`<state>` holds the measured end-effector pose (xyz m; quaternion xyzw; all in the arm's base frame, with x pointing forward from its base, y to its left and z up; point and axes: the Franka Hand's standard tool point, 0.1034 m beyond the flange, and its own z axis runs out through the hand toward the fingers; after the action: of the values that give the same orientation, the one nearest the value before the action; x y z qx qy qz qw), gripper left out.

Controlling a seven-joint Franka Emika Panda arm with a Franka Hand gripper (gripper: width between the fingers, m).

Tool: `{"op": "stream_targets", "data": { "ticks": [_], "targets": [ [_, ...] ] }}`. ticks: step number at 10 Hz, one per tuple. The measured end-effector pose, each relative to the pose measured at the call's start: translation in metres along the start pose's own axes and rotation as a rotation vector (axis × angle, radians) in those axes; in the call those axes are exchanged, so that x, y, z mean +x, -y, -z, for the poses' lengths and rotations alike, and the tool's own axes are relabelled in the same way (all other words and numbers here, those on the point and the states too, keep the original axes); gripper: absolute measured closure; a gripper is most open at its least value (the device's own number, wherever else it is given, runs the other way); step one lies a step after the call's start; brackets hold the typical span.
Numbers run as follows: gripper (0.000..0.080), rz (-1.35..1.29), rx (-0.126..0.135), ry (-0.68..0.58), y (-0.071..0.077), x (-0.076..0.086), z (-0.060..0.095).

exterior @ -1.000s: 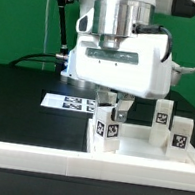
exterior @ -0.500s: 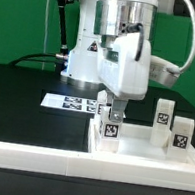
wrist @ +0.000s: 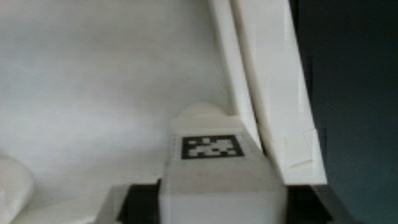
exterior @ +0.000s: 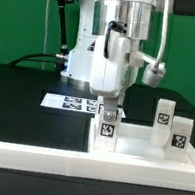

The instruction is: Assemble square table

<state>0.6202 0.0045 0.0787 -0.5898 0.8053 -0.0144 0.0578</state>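
Gripper (exterior: pixel 109 114) fingers stand narrow on either side of a short white leg (exterior: pixel 108 125), pinching it near its top; in the wrist view the dark fingertips (wrist: pixel 139 204) flank the leg (wrist: pixel 219 165) with no gap showing, so it reads as a firm hold. That leg stands upright on the white tabletop (exterior: pixel 138 152), at the corner toward the exterior view's left, close against the slab's raised rim. Whether its foot is fully seated or only resting there is hard to judge from either view.

To do this step well, the leg probably needs to stay vertical and turn about its upright axis, its tagged face turning with the gripper, with any pressing or twisting done slowly so the slick plastic does not slip between the pads.

Two more legs (exterior: pixel 164 118) (exterior: pixel 180 132) stand on the slab toward the exterior view's right. All parts are smooth matte white plastic, blocky and sharp-edged, each bearing a black-and-white square tag. Behind lies the flat marker board (exterior: pixel 69 103) on the black table (exterior: pixel 24 100), and a long white border wall (exterior: pixel 85 166) runs along the front.
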Motion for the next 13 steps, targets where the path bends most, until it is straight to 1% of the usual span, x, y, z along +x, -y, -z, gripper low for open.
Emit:
{"op": "stream_targets", "data": {
  "ticks": [2, 3, 4, 5, 6, 7, 8, 11, 13],
  "targets": [
    [0.0508, -0.015, 0.000, 0.000, 0.0000, -0.0001, -0.0001],
    [0.0430, 0.014, 0.001, 0.000, -0.0001, -0.0005, -0.0002],
    [0.0283, 0.057, 0.000, 0.000, -0.0001, -0.0005, -0.0002],
    [0.0192, 0.150, -0.014, 0.003, -0.0014, -0.0001, 0.0000],
    [0.0192, 0.232, -0.015, 0.005, -0.0007, -0.0011, 0.0008],
    [0.0159, 0.344, -0.015, 0.006, -0.0008, -0.0015, 0.0007],
    [0.0151, 0.430, -0.015, 0.006, -0.0010, -0.0013, 0.0005],
    [0.0150, 0.712, -0.017, 0.006, -0.0012, -0.0020, 0.0009],
    [0.0150, 0.958, -0.019, 0.005, -0.0009, -0.0014, 0.0010]
  ]
}}
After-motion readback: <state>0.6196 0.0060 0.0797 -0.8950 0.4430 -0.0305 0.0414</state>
